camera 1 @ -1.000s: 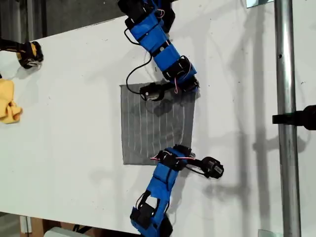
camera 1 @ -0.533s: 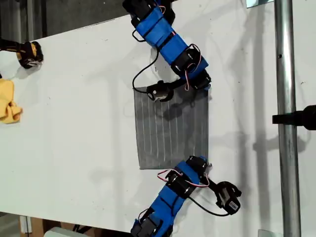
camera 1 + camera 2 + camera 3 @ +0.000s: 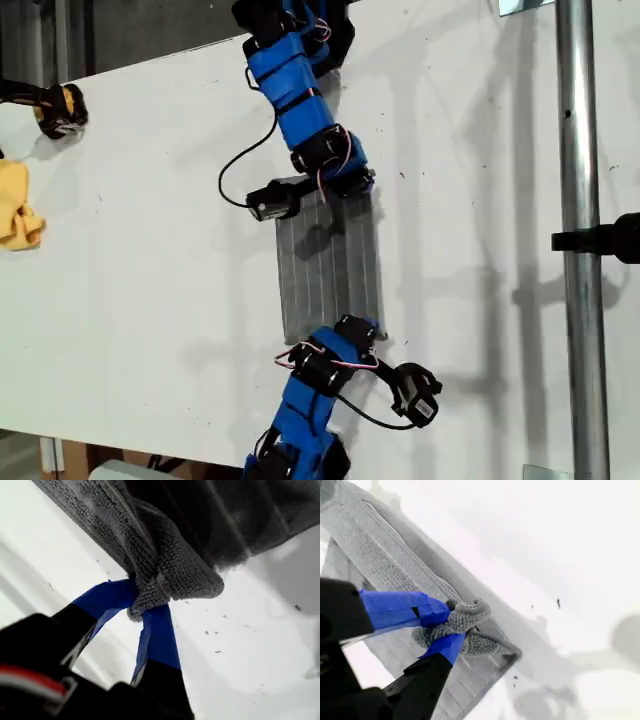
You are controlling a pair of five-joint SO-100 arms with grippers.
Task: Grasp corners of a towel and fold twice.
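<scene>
Towel [image 3: 330, 260] a narrow strip, both grippers' jaws pinching bunched corners, bare table [image 3: 150, 250] around.

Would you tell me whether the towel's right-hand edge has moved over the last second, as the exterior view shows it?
Yes. The towel edge has shifted toward the exterior view's left, away from the fixed metal pole.
</scene>
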